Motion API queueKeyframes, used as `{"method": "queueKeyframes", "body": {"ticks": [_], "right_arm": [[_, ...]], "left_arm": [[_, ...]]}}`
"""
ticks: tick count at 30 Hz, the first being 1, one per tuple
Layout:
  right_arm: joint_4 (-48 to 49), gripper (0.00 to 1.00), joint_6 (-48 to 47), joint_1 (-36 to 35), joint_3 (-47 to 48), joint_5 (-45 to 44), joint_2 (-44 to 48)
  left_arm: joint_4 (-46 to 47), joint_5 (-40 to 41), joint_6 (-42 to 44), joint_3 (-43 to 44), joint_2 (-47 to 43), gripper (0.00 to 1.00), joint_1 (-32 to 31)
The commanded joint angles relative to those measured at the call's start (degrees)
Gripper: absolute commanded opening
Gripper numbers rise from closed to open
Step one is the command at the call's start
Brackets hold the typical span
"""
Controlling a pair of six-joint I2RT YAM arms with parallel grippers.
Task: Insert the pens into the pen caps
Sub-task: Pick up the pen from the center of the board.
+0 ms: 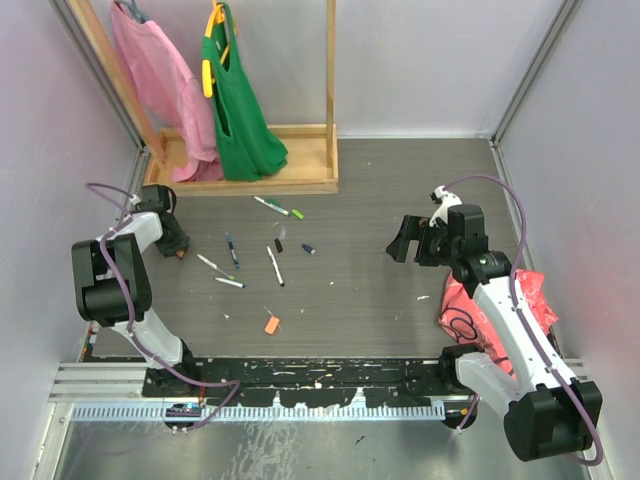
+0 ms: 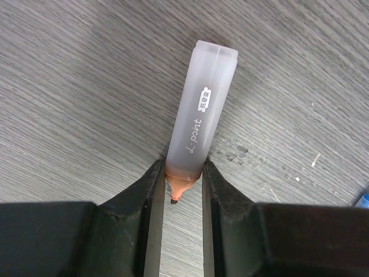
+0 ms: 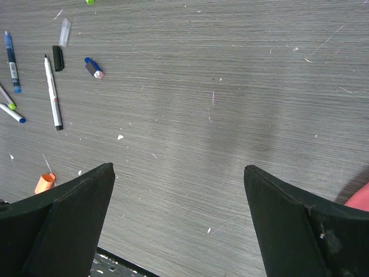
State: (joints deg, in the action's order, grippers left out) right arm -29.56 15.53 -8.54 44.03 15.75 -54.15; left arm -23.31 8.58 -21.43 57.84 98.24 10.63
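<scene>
L pincer (image 2: 182, 166): clamped on orange pen (image 2: 204, 98), tip end, I reckon.
Pen axis: runs to 12 o'clock from jaws.
R pincer (image 3: 177, 168): apart, idle.

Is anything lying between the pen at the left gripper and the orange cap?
Yes: a green-ended pen and a blue-ended pen lie on the table, roughly along the line from the orange-tipped pen to the orange cap.

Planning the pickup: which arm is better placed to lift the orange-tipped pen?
Left: the left end effector grips the orange-tipped pen near its tip; the right end effector hangs open, far away.
</scene>
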Motion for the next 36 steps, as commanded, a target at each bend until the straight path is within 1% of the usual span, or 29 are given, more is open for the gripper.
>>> {"method": "queueKeyframes", "body": {"ticks": [1,4,9,10,11,12,16,19,22,23,28,30,33,36], "right_arm": [[2.5,0.99,-0.2,-0.3,1.3,-0.4,0.9],[2.2,0.99,-0.2,-0.3,1.4,-0.7,1.2],[1.9,0.99,-0.1,-0.2,1.7,-1.2,1.4],[2.0,0.99,-0.1,-0.2,1.7,-1.3,1.5],[1.9,0.99,-0.1,-0.3,1.7,-1.4,1.7],[1.8,0.99,-0.1,-0.3,1.9,-1.5,1.8],[1.2,0.99,1.1,-0.3,2.9,-3.3,3.0],[1.2,0.99,3.4,-0.2,3.2,-4.8,4.7],[0.4,0.99,5.2,-0.3,3.5,-4.8,6.3],[-0.3,0.99,5.3,-0.3,3.6,-4.4,6.5],[-4.3,0.99,4.7,-0.3,4.0,-6.7,8.7],[-6.5,0.99,3.7,-0.3,4.8,-6.2,9.7],[-10.1,0.99,3.0,-0.3,6.1,-2.9,11.0],[-10.8,0.99,4.2,-0.3,5.8,0.1,13.6]], "left_arm": [[0.7,-2.8,0.0,-0.3,-1.9,0.15,0.4],[0.6,-4.1,-0.4,-0.9,-4.8,0.11,0.4],[-0.1,-7.1,-1.1,-2.1,-10.9,0.08,0.3],[-0.8,-8.0,-1.3,-2.3,-12.0,0.06,0.3],[-1.2,-9.3,-1.6,-2.6,-13.4,0.01,0.2],[-1.6,-10.2,-2.3,-3.1,-15.0,0.00,0.1],[-5.5,-11.3,-3.7,-4.4,-22.1,0.00,-1.6],[-7.8,-15.2,-4.5,-5.6,-29.7,0.00,-2.5],[-10.7,-17.8,-4.6,-6.1,-37.4,0.00,-5.1],[-11.5,-19.4,-4.7,-6.2,-39.3,0.00,-5.9],[-12.9,-33.6,-4.8,-7.8,-47.1,0.00,-6.2],[-14.1,-36.9,-4.6,-8.3,-50.0,0.00,-6.3],[-17.1,-39.1,-4.1,-8.6,-53.8,0.00,-6.9],[-19.1,-38.0,-5.3,-9.6,-58.1,0.00,-8.4]]}}
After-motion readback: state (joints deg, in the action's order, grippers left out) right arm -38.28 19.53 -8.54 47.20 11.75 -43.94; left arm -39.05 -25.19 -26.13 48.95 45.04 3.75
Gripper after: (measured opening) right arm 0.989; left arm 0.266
